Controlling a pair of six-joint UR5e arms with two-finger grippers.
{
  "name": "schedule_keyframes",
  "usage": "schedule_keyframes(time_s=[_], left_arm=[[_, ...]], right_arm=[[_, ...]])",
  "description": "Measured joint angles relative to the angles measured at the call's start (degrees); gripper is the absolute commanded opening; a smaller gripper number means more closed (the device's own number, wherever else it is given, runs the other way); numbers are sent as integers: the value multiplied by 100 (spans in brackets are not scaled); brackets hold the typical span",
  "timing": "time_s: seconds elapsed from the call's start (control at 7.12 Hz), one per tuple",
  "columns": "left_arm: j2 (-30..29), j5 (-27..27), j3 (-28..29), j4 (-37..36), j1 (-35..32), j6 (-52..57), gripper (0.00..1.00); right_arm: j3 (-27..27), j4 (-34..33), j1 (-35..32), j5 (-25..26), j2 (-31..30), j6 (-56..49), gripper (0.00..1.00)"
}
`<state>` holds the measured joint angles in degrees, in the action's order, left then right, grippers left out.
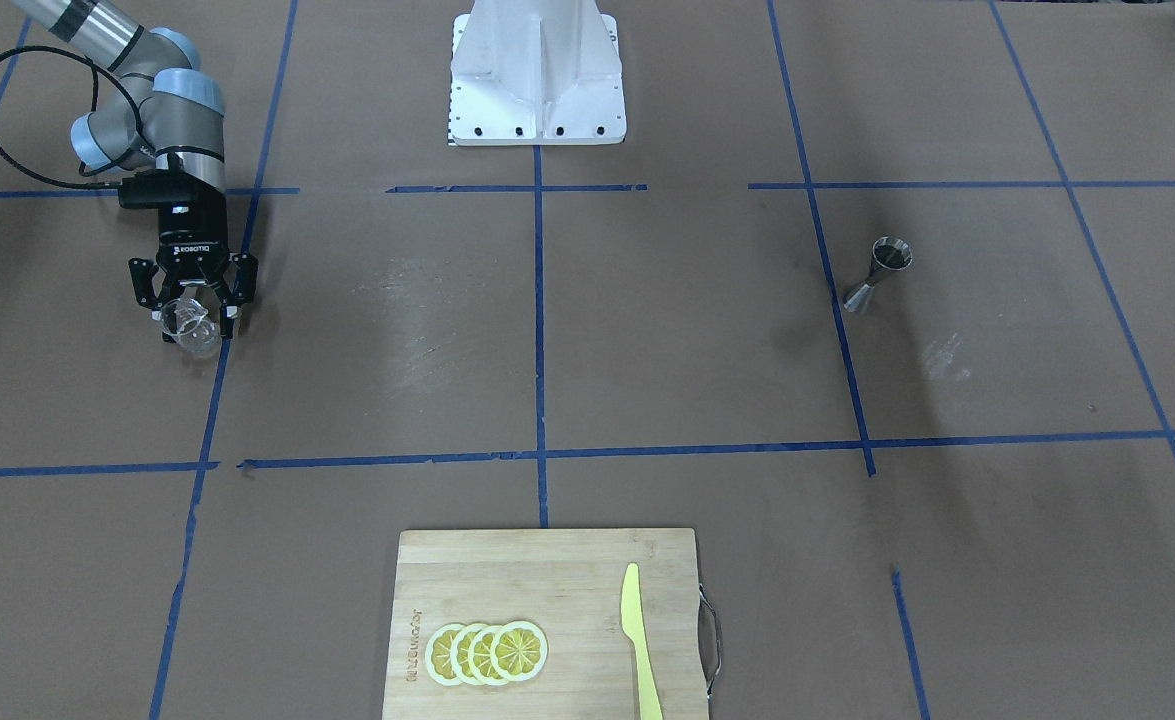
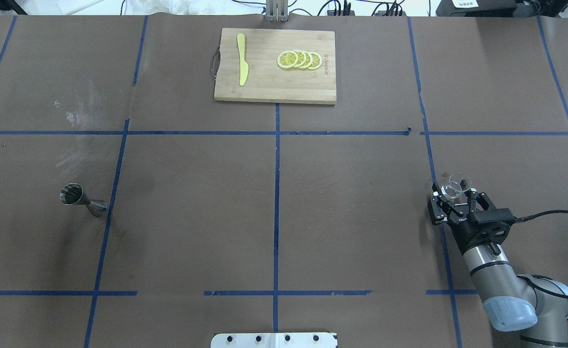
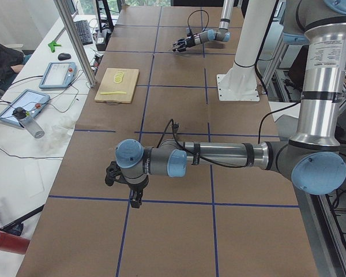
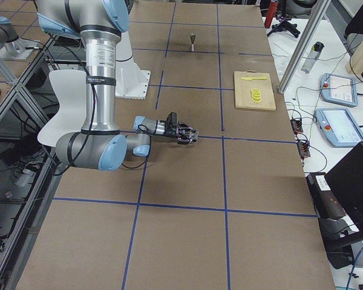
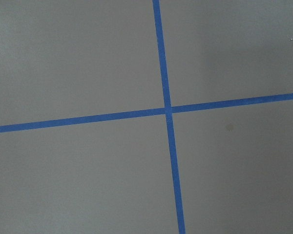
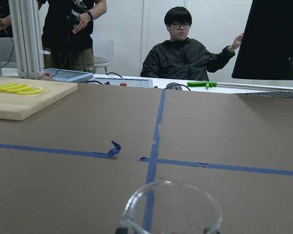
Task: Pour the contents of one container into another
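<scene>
A rectangular bamboo cutting board (image 2: pixel 264 87) lies on the brown paper-covered table (image 2: pixel 192 232), which blue tape lines (image 2: pixel 276 203) divide into squares. On the board rest four overlapping yellow lemon slices (image 2: pixel 299 60) and, apart from them, a pale yellow plastic knife (image 2: pixel 241 65).

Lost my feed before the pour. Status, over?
Right gripper opening around glass cup. Left gripper away from both containers, jaws open. Jigger upright, ungripped; nothing stands between it and the cup.
</scene>
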<state>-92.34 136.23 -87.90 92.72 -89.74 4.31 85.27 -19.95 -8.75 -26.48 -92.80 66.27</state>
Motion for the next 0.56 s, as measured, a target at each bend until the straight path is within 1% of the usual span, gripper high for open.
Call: schedule_keyframes(time_s=[0.56], left_arm=[[-3,-2,-2,0,0,0,100]], right_arm=[[-25,2,20,61,7,0,100]])
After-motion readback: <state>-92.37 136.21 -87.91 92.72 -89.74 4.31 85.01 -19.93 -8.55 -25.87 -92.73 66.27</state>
